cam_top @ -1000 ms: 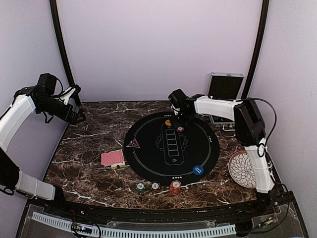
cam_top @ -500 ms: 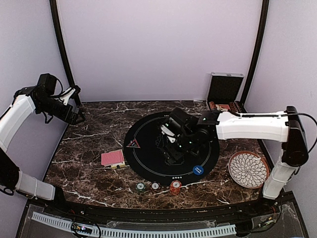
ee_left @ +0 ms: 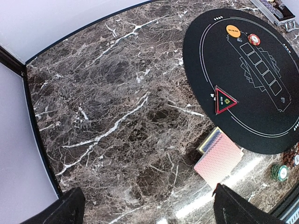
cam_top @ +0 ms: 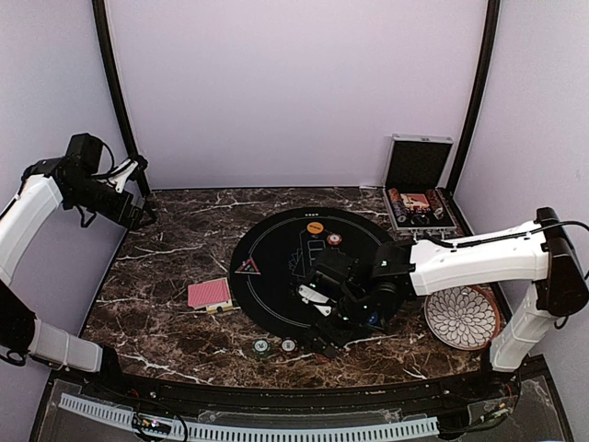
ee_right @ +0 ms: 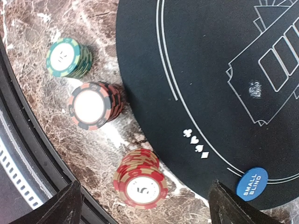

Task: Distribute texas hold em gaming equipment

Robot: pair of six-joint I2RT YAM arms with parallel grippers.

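My right gripper (ee_right: 145, 193) is open over the front edge of the table. A red striped chip stack (ee_right: 141, 184) lies between its wide-apart fingers, which do not touch it. A dark red stack (ee_right: 93, 106) and a green stack (ee_right: 67, 58) stand beside it. The blue button (ee_right: 252, 183) lies on the black mat (cam_top: 276, 249). On the mat's far side are an orange button (cam_top: 315, 226) and one red chip (cam_top: 334, 239). The triangular marker (cam_top: 247, 267) is at its left edge, near the red-backed cards (cam_top: 210, 293). My left gripper (cam_top: 138, 216) hangs open and empty at the far left.
The silver case (cam_top: 419, 198) stands open at the back right with chips and cards inside. A white patterned plate (cam_top: 463, 318) lies right of the mat, under my right forearm. The table's raised front rail (ee_right: 18, 154) runs close beside the chip stacks.
My right arm has swung from the mat's far side to the front edge and opened its jaws wider. One red chip stays by the orange button. The left arm has not moved.
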